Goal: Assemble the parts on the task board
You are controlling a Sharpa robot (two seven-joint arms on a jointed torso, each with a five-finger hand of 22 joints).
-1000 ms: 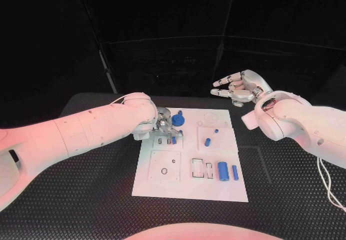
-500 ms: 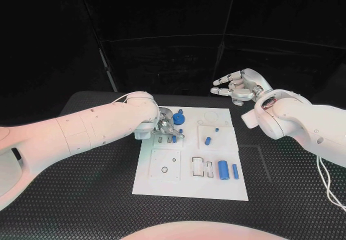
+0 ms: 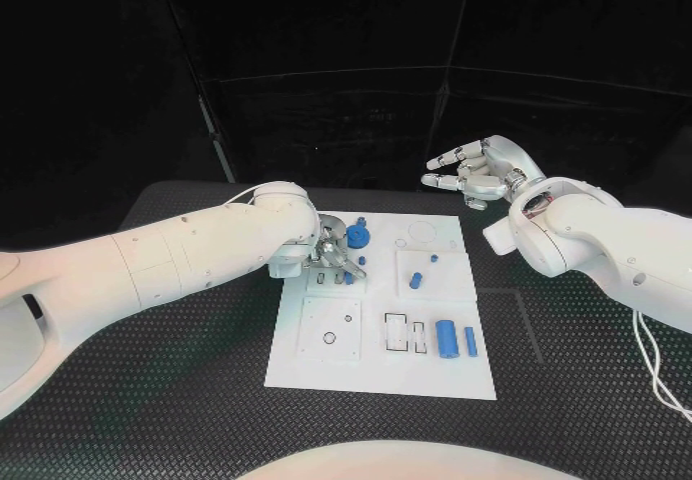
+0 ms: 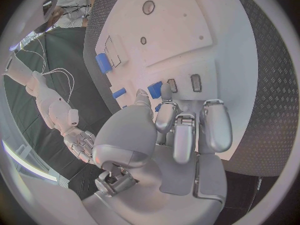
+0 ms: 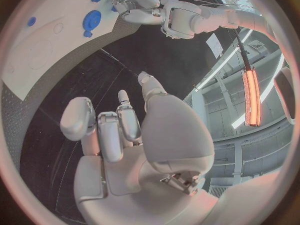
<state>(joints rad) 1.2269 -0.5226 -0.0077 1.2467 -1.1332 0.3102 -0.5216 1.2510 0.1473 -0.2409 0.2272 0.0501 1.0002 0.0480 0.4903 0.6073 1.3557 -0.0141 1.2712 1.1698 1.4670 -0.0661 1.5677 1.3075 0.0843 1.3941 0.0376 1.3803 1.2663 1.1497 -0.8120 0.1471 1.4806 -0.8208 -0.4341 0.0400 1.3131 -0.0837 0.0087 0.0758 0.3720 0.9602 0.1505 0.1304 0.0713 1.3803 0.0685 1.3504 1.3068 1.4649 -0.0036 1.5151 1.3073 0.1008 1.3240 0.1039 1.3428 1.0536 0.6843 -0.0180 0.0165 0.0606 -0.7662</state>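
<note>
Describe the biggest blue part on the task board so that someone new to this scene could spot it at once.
Start at the white task board in the middle of the black table and go to its near right part. There the widest blue part lies just right of the black-outlined slots. A thinner blue bar lies on its right; the wide one is clearly broader.

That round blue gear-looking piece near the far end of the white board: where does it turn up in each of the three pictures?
Head view: the round blue part lies near the task board's far edge, just beside the left robot hand.
Left wrist view: I cannot pick it out.
Right wrist view: it sits on the board, near the circle's rim.
Shared landmark: the left robot hand, seen in all three.
</note>
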